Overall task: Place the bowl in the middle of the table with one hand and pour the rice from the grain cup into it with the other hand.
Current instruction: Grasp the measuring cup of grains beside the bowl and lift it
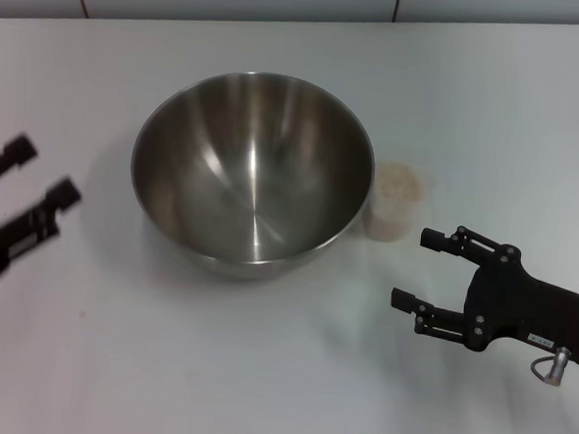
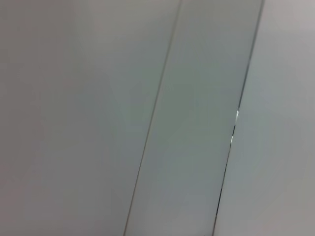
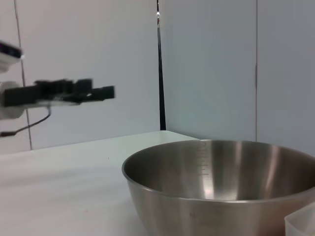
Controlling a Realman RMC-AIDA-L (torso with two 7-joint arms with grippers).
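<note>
The steel bowl [image 1: 253, 171] stands upright and empty in the middle of the white table [image 1: 260, 373]. The clear grain cup [image 1: 395, 200] holds rice [image 1: 398, 182] and stands just right of the bowl, close to its rim. My right gripper [image 1: 416, 269] is open, a little in front of and right of the cup, apart from it. My left gripper [image 1: 38, 174] is open and empty, left of the bowl and apart from it. The right wrist view shows the bowl [image 3: 221, 187], a corner of the cup [image 3: 301, 223] and the left gripper [image 3: 93, 92] beyond.
A pale panelled wall [image 1: 283, 0] runs behind the table's far edge. The left wrist view shows only wall panels [image 2: 147, 118].
</note>
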